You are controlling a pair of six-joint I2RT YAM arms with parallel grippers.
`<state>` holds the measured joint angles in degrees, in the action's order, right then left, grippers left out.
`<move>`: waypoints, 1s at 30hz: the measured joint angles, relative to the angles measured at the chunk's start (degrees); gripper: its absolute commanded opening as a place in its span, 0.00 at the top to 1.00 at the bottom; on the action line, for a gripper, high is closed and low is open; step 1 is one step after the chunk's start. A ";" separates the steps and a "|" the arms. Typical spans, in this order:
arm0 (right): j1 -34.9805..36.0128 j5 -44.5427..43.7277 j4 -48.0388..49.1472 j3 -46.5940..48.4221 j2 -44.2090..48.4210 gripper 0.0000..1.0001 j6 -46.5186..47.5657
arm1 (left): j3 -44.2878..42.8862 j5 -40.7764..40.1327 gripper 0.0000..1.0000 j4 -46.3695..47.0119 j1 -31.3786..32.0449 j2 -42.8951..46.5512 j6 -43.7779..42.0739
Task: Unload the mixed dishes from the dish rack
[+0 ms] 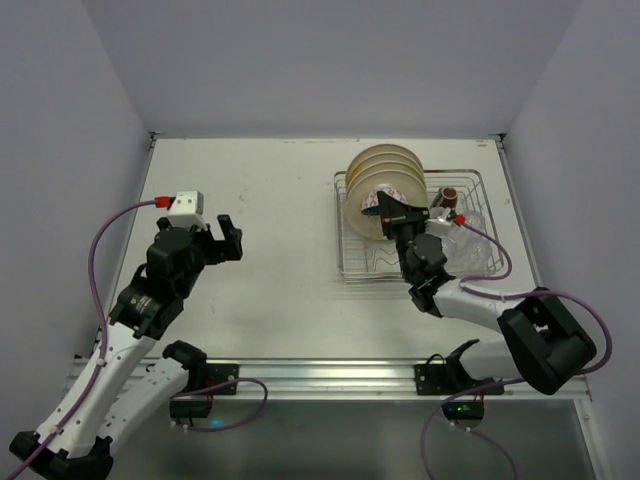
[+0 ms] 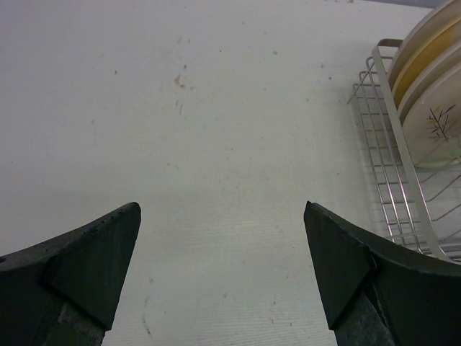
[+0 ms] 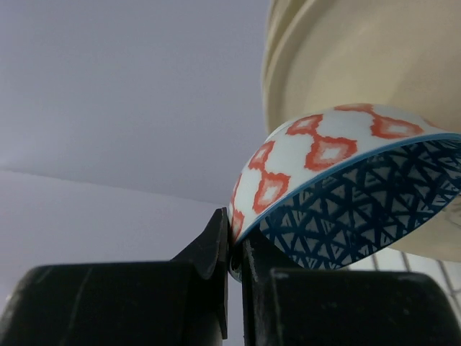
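Unloading looks barely begun. The right hand pinches the rim of the small blue-patterned bowl beside the plates in the dish rack, on the right. The mug waits there too. The left hand hangs wide open over the white, faintly scuffed table. Plain grey walls surround it.

A white, scuffed table sat under even light. Pale grey walls rose behind the table and at both its sides; a metal rail edged its near side.
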<state>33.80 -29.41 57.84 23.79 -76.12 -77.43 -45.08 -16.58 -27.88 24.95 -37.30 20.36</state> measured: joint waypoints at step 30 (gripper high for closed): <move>24.22 28.06 -77.57 42.21 9.49 1.00 72.87 | -40.19 10.19 0.00 -7.56 0.00 -16.72 3.19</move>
<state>58.02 -1.34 -19.73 66.00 -66.63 -4.56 -85.27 -6.39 -35.44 24.95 -54.02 23.55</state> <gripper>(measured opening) 0.056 0.997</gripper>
